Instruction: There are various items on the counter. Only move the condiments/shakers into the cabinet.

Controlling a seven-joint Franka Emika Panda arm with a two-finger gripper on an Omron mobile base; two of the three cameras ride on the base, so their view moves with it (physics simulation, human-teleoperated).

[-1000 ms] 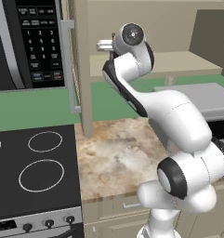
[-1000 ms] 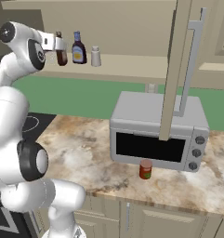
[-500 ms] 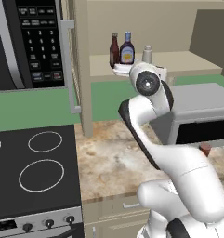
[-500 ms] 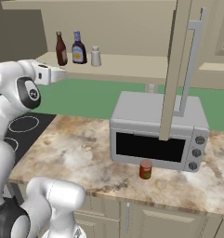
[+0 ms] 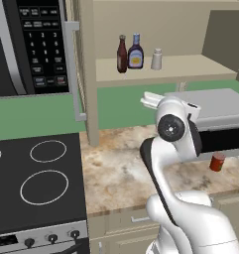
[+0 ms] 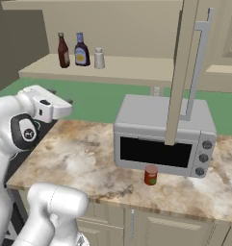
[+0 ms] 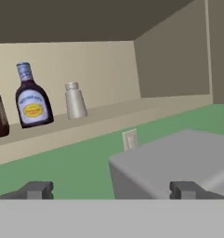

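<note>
The gripper (image 7: 111,189) is released and empty, fingers spread wide, hanging above the counter (image 6: 79,158). All three condiments stand upright in a row near the left end of the cabinet (image 5: 190,67) shelf: brown-red bottle (image 5: 122,54), blue-capped bottle (image 5: 136,51), shaker (image 5: 156,59). The red can (image 6: 150,175) sits near the counter's front edge, before the microwave (image 6: 161,139).

The brown-red bottle (image 5: 122,54), the dark bottle (image 5: 136,51) with blue cap and yellow label, and the grey-white shaker (image 5: 156,59) stand on a tan shelf (image 5: 190,67). The bench (image 6: 79,158) is speckled beige-brown; the can (image 6: 150,175) red, the microwave (image 6: 165,136) grey, the stovetop (image 5: 36,183) black with white rings.
</note>
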